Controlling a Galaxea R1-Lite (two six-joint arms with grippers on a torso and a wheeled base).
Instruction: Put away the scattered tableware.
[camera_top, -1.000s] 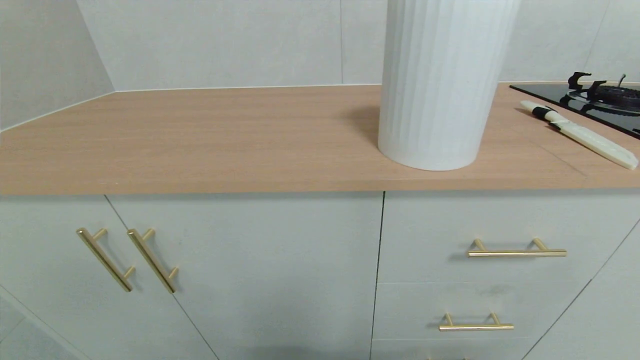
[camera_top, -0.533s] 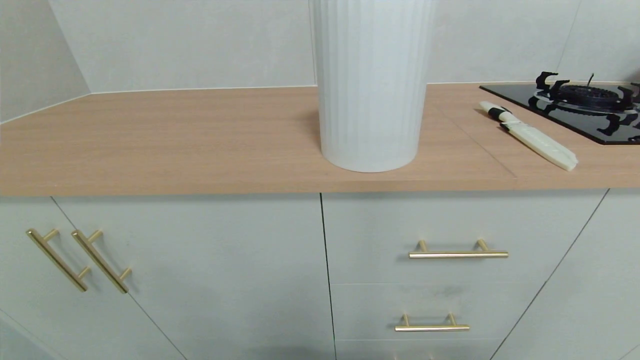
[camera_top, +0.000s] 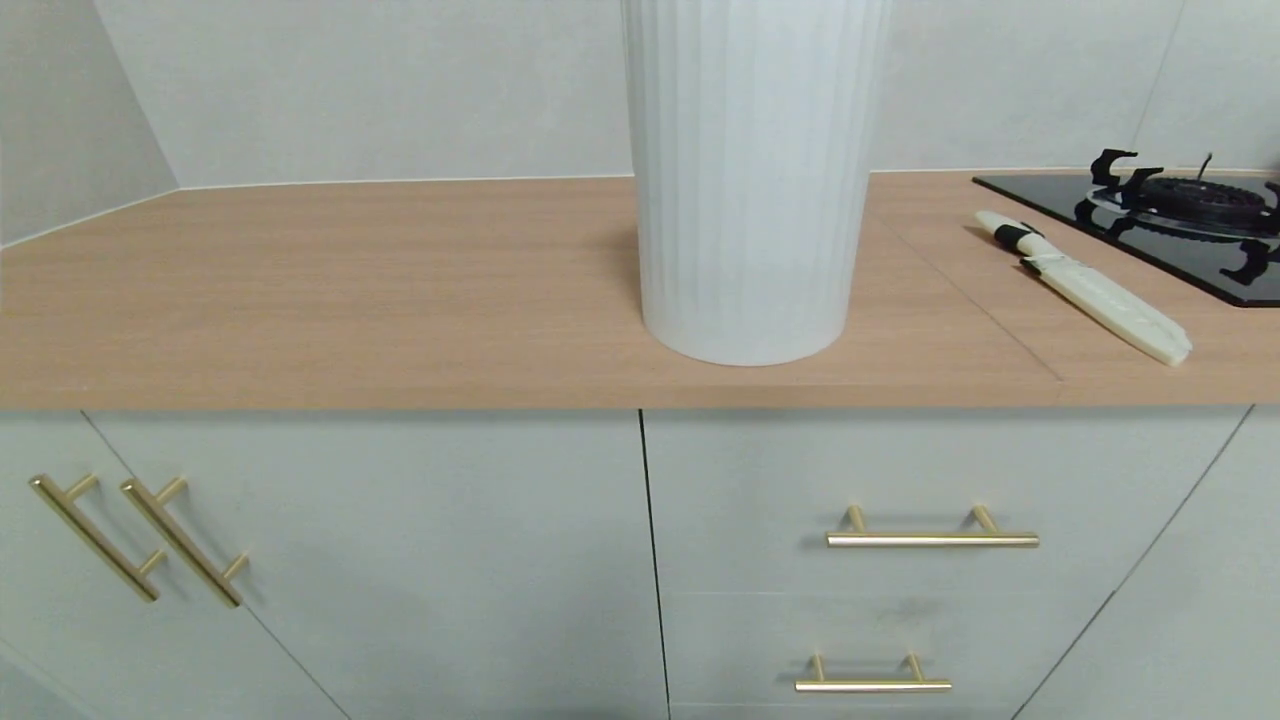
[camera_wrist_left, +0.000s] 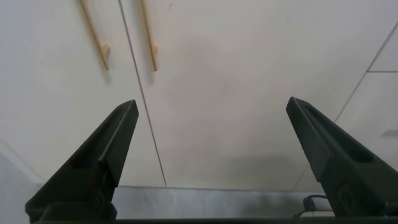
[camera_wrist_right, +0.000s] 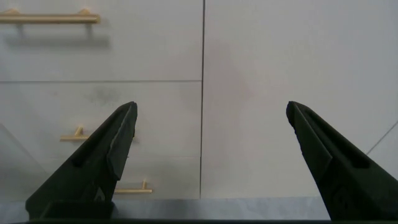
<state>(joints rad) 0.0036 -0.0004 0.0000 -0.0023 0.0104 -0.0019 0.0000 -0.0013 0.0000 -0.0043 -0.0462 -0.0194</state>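
Knife (camera_top: 1085, 288) lies on the counter (camera_top: 350, 290) between ribbed white container (camera_top: 750, 180) and gas hob (camera_top: 1180, 225); left gripper (camera_wrist_left: 211, 104) and right gripper (camera_wrist_right: 211, 106) jaws stand wide, empty.

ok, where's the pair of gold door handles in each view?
Head view: door handles, slanted, below the counter at its left end.
Left wrist view: the same door handles, beyond the open left hand.
Right wrist view: the gold bars here are drawer handles, a different set.
Shared landmark: the door seam running beside the pair, in the head and left wrist views.
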